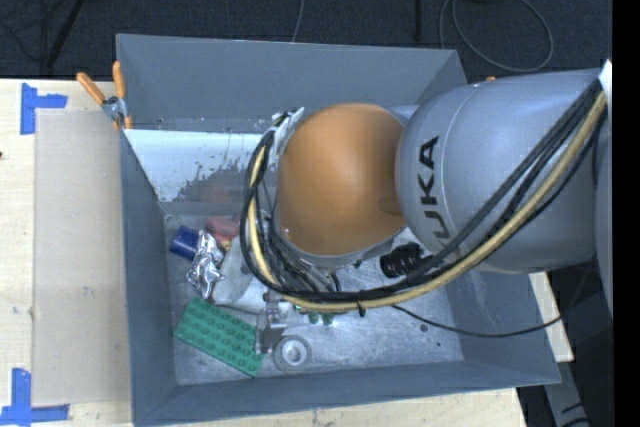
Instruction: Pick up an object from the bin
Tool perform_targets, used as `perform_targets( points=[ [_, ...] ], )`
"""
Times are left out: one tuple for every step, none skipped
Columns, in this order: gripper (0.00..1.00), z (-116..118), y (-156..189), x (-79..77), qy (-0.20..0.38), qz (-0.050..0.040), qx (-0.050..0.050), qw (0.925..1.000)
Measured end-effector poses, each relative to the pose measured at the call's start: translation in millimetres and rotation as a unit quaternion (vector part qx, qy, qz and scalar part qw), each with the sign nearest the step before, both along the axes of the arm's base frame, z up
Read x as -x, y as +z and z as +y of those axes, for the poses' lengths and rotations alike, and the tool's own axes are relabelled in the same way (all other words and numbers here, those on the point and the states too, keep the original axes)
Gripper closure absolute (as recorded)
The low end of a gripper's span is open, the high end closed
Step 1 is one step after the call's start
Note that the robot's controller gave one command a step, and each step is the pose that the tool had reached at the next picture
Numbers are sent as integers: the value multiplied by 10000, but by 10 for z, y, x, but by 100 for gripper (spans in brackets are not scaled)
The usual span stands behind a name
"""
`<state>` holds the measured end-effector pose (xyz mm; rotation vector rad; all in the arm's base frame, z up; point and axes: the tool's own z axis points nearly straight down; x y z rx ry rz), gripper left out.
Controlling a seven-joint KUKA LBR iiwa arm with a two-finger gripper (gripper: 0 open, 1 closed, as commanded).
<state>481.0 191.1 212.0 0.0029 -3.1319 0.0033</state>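
My gripper (pixel 271 327) pokes out below the arm's orange cover, low over the front left of the bin. It sits right at the right end of a green studded building plate (pixel 217 337), which lies flat and slanted on the floor. A small round silver cap (pixel 293 352) lies just right of the gripper. A crumpled piece of silver foil (pixel 207 261) sits up and to the left of it. I cannot see anything held.
A small blue object (pixel 184 242) and a pinkish-red one (pixel 222 228) lie by the left wall behind the foil. The arm, its orange cover and its cables hide the middle and right of the bin.
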Motion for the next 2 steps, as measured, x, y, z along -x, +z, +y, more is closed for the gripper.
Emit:
perform_targets(
  points=[
    [0,-220,-1365,-193,1465,-73,-50,9892],
    [100,-233,-1347,-206,1432,-87,-48,9896]
  ],
)
